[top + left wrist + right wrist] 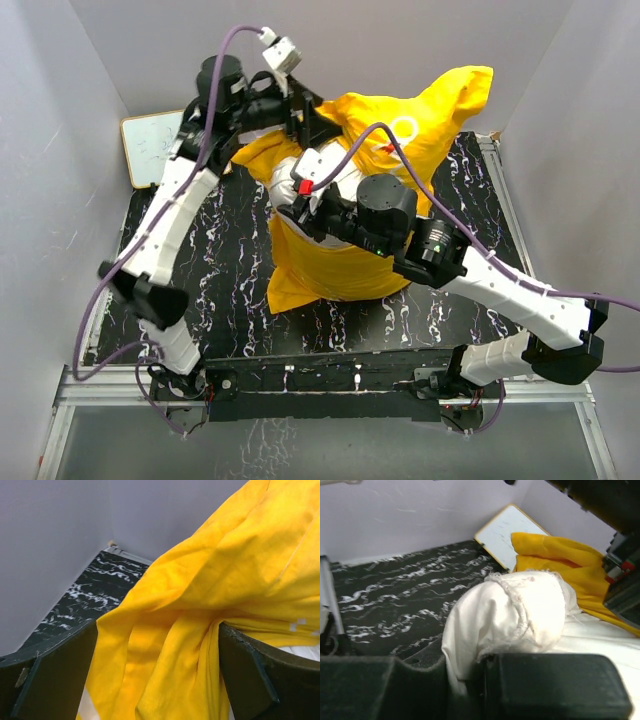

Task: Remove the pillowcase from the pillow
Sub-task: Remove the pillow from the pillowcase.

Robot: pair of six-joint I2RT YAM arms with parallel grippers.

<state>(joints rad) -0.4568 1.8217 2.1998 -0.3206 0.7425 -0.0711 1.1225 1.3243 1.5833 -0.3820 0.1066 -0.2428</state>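
Note:
The bright yellow pillowcase (420, 120) lies bunched over the middle and back of the table. It still covers most of the pillow (283, 178), whose white corner sticks out on the left side. My right gripper (300, 195) is shut on that white corner (520, 610), with the cloth pinched between the jaws (485, 665). My left gripper (305, 125) hangs at the pillowcase's back-left edge. In the left wrist view its jaws stand wide apart, and loose yellow folds (200, 595) hang between the fingers (157, 627), which do not clamp them.
A white board (150, 145) leans in the back left corner, also showing in the right wrist view (507, 535). Grey walls close in the black marbled table (220, 300) on three sides. The right arm reaches across the pillowcase's front half.

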